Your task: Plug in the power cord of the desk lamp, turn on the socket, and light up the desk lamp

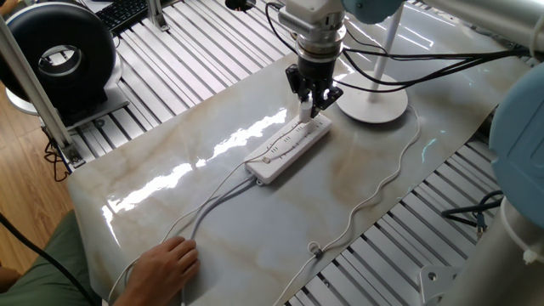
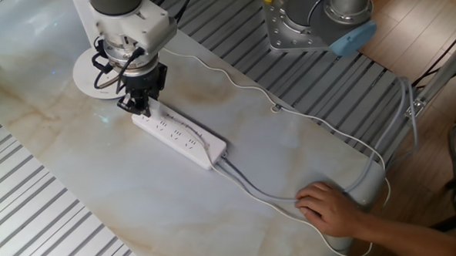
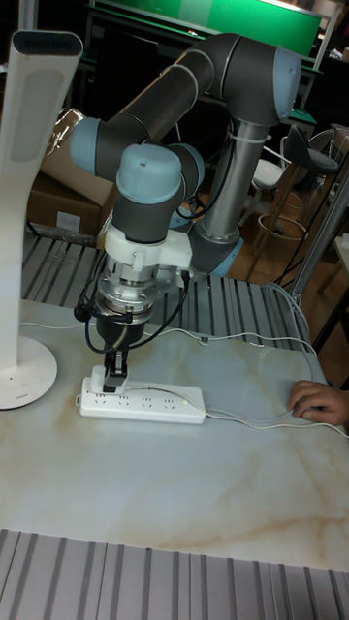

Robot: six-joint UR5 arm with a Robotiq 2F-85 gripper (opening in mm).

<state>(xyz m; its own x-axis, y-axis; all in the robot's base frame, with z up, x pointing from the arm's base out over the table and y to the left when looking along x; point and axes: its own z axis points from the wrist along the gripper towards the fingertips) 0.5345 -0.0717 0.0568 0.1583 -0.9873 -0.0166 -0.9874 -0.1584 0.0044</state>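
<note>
The socket point(image 1: 289, 151) point(image 2: 183, 138) point(image 3: 145, 405) is a long white strip lying flat on the marble top. My gripper point(image 1: 308, 109) point(image 2: 139, 107) point(image 3: 105, 373) points straight down over its end nearest the desk lamp, shut on a small white plug that touches the strip there. From the plug the thin white power cord point(image 1: 382, 183) point(image 2: 313, 120) point(image 3: 242, 339) runs along the strip and loops across the table. The desk lamp shows as a round base point(image 1: 374, 104) point(image 2: 87, 77) and an upright pole point(image 3: 27, 194); it shows no light.
A person's hand point(image 1: 166, 263) point(image 2: 328, 209) point(image 3: 320, 402) rests on the cables at the table edge far from the lamp. The strip's grey cable point(image 2: 264, 193) leads toward it. A black round device point(image 1: 59, 55) stands off the table; the robot base point(image 2: 310, 23) stands behind.
</note>
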